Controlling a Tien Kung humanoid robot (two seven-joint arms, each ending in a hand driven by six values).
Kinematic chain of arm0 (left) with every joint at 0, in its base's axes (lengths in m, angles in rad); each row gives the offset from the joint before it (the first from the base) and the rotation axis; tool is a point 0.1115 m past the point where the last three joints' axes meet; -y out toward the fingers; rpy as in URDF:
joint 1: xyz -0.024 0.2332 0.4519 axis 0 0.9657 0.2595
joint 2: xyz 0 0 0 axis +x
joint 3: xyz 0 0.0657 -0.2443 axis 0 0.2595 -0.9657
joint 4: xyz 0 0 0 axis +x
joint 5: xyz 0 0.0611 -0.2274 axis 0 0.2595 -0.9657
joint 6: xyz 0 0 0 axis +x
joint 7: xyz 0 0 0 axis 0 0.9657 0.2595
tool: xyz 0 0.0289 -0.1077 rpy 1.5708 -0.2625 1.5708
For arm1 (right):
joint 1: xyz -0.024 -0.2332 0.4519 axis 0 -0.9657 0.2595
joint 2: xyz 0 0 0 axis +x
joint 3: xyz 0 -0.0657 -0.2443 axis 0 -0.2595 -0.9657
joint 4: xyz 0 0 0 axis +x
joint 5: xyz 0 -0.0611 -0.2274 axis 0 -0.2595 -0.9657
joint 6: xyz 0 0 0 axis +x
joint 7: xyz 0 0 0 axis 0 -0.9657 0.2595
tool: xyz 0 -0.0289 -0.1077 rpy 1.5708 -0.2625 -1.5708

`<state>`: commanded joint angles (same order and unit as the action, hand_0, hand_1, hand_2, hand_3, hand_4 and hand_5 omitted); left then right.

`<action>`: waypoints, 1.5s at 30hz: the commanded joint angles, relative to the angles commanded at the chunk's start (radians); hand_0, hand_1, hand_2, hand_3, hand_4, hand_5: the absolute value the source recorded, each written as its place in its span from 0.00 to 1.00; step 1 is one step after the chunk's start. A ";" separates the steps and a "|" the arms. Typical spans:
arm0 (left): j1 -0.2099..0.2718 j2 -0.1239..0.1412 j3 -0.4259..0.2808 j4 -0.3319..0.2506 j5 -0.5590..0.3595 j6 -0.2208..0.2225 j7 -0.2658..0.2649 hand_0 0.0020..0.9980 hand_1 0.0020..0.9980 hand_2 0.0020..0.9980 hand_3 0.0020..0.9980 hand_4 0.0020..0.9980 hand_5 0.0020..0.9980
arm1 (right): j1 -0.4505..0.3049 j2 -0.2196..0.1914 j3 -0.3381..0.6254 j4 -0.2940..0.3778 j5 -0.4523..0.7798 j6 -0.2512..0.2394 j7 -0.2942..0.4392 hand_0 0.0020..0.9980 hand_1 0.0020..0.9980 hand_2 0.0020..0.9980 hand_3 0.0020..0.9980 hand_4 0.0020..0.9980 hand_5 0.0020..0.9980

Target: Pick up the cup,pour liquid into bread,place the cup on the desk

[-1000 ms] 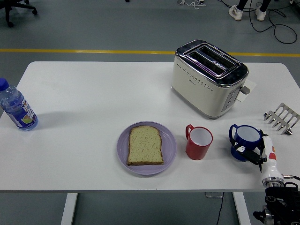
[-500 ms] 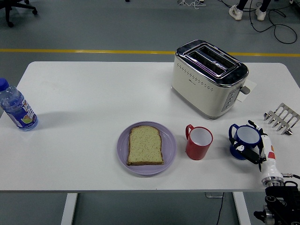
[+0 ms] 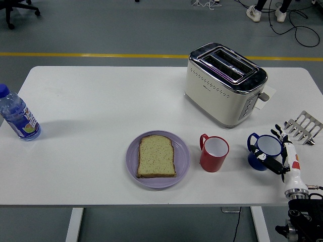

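Resting on the white table (image 3: 101,101), the objects ran from a cream toaster (image 3: 224,83) at the back right down to smaller items near the front edge. A lilac plate (image 3: 132,159) carried one slice of bread (image 3: 157,156), likely centred there so poured liquid would land on it. A water bottle (image 3: 17,117) stood far left, a toast rack (image 3: 303,127) far right. A red mug (image 3: 214,153) stood just right of the plate. The blue cup (image 3: 264,150) stood upright on the table further right. The right hand (image 3: 280,154) rose from the lower right corner, fingers spread beside the cup's right wall, apparently not gripping it. Left arm not visible.
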<state>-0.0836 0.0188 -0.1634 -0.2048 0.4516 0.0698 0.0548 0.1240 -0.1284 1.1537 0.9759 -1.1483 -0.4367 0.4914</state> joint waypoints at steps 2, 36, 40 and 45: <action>0.000 0.000 -0.001 0.000 0.001 0.000 0.000 0.64 0.65 0.66 0.56 0.33 0.84 | -0.005 -0.002 0.004 0.018 -0.008 -0.002 -0.003 0.91 0.76 0.91 1.00 0.95 0.23; -0.001 0.001 0.001 0.001 -0.001 0.000 0.000 0.64 0.65 0.66 0.56 0.33 0.83 | -0.046 -0.031 0.154 0.471 0.338 0.108 -0.078 0.71 0.62 0.68 0.66 0.70 0.20; 0.001 0.001 0.003 0.001 -0.003 0.000 0.001 0.64 0.65 0.66 0.56 0.33 0.83 | -0.051 -0.027 0.209 0.470 0.511 0.246 -0.154 0.71 0.62 0.68 0.66 0.70 0.20; 0.003 0.000 0.005 0.001 -0.002 0.000 0.000 0.64 0.65 0.66 0.56 0.33 0.83 | -0.064 -0.021 0.275 0.444 0.711 0.381 -0.239 0.70 0.62 0.68 0.64 0.63 0.26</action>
<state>-0.0807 0.0192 -0.1585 -0.2040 0.4498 0.0696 0.0551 0.0601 -0.1489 1.4282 1.4197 -0.4374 -0.0558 0.2525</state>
